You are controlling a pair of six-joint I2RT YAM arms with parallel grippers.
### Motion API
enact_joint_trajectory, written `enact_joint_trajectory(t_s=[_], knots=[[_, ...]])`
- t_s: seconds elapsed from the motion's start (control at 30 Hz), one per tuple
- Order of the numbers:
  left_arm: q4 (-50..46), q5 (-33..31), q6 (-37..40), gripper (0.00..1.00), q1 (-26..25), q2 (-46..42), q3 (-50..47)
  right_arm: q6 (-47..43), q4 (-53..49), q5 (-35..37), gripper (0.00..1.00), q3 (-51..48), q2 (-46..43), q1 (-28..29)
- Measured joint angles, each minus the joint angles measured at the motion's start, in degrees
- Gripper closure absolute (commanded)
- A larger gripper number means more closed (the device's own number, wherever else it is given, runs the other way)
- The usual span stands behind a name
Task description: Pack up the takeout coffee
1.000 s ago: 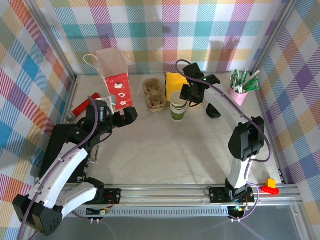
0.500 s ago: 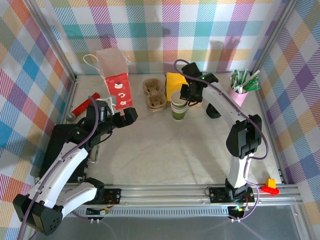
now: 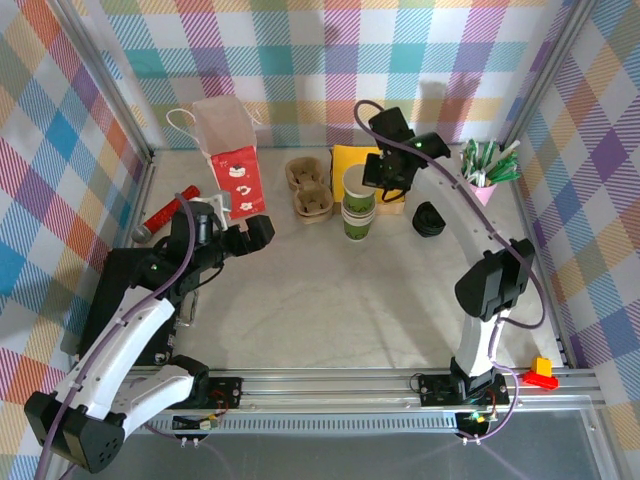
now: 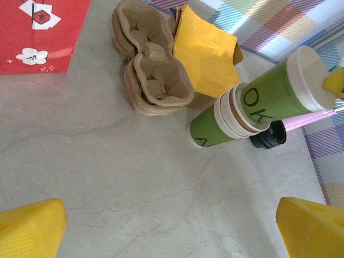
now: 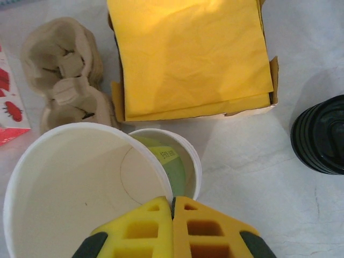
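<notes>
"Pinching what, exactly?"

"My right end effector (image 5: 173,200) is pressed together on the rim of the top cup (image 5: 80,183), one pad inside and one outside. The cup leans over, its base loosely nested in the stack (image 3: 355,222) at the back of the bench (image 3: 320,300)."

"How do you free it cleanly?"

"I'd draw it out slowly along its own axis, so the next cup doesn't ride up. The paper rim is thin, and I think a harder squeeze would crease it."

"And your left?"

"My left end effector (image 4: 172,215) hangs spread wide near the bag (image 3: 230,150). My cup has no lid yet. The black lid (image 3: 428,220) lies just right of the stack."
</notes>
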Motion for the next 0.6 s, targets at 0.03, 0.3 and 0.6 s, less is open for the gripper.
enact_joint_trajectory(t_s=[0.03, 0.3, 0.6], knots=[[0.0, -0.13, 0.02, 0.01, 0.0, -0.37, 0.0, -0.28, -0.68, -0.02, 1.0, 0.57, -0.85, 0.13], [0.02, -2.38, -0.13, 0.02, 0.0, -3.5, 0.04, -1.27, -3.58, -1.38, 0.99, 0.28, -11.65, 2.12], [0.24, -3.52, -0.5, 0.02, 0.0, -5.35, -0.46, -0.94, -2.93, -2.97, 0.98, -14.93, -23.1, 5.51]])
